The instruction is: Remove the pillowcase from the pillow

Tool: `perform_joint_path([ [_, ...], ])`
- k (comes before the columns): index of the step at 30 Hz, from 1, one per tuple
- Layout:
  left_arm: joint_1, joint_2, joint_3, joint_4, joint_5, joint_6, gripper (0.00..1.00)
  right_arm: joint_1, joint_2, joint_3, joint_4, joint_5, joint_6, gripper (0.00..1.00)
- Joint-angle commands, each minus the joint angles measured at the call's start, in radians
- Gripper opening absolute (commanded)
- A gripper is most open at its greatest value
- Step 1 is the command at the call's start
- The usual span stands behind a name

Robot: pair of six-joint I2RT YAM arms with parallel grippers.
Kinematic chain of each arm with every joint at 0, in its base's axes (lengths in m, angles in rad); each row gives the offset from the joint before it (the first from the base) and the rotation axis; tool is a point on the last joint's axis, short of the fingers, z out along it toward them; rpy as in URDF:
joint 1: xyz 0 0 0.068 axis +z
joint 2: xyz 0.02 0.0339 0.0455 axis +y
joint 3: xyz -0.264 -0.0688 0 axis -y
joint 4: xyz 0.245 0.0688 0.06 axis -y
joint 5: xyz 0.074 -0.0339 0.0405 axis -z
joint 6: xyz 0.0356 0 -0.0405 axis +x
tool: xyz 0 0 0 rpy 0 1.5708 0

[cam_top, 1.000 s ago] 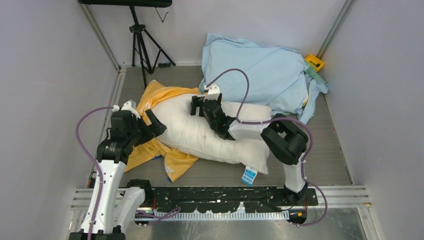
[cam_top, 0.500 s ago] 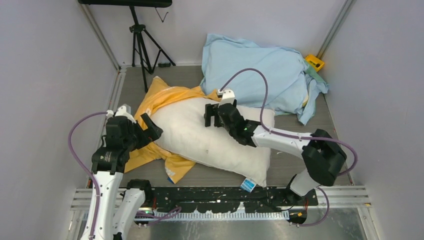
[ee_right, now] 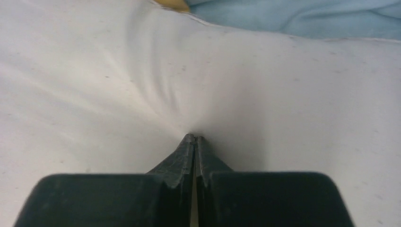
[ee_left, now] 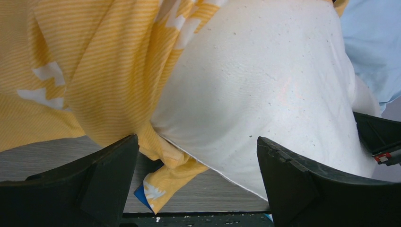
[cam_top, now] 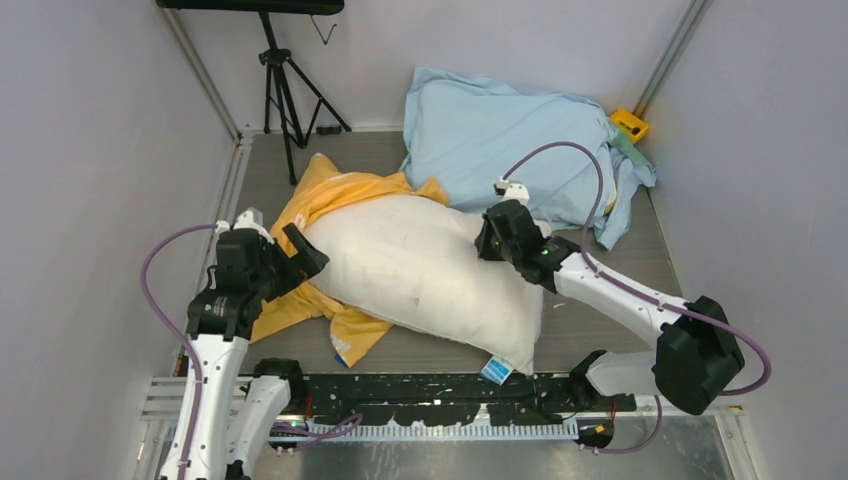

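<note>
The white pillow (cam_top: 420, 270) lies across the table, its left end still inside the bunched orange-yellow pillowcase (cam_top: 320, 195). My right gripper (cam_top: 484, 240) sits on the pillow's upper right part. In the right wrist view its jaws are together, and the right gripper (ee_right: 194, 137) is shut on a pinch of pillow (ee_right: 283, 94) fabric, with creases running to the tips. My left gripper (cam_top: 305, 255) is open at the pillow's left end. In the left wrist view the left gripper (ee_left: 197, 138) frames both pillowcase (ee_left: 94, 71) and pillow (ee_left: 265, 85) without gripping either.
A pale light-blue cloth heap (cam_top: 510, 130) lies at the back right, touching the pillow's far edge. A yellow object (cam_top: 630, 123) sits in the back right corner. A black tripod (cam_top: 285, 80) stands at the back left. The pillow's blue tag (cam_top: 492, 370) hangs by the near rail.
My right gripper slid rightward across the pillow and closed on its fabric. The pillow's right end shifted slightly toward the near rail. The left gripper stayed open in about the same place.
</note>
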Motion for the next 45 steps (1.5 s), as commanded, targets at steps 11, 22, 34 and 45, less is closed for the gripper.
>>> perform_joint_path([
  [11, -0.002, 0.003, -0.007, 0.061, -0.024, 0.0, 0.97, -0.179, -0.263, 0.136, -0.398, -0.215, -0.046, 0.79],
  [22, -0.001, -0.009, 0.01, 0.068, -0.015, 0.012, 0.97, 0.181, -0.015, 0.376, -0.565, -0.281, -0.2, 0.89],
  [34, -0.001, -0.019, 0.01, 0.054, -0.021, 0.001, 0.97, 0.162, 0.206, 0.263, -0.553, -0.104, -0.109, 0.12],
  [45, 0.0, 0.003, 0.008, 0.072, 0.028, 0.002, 0.97, 0.135, -0.166, 0.456, -0.646, 0.204, -0.077, 0.0],
])
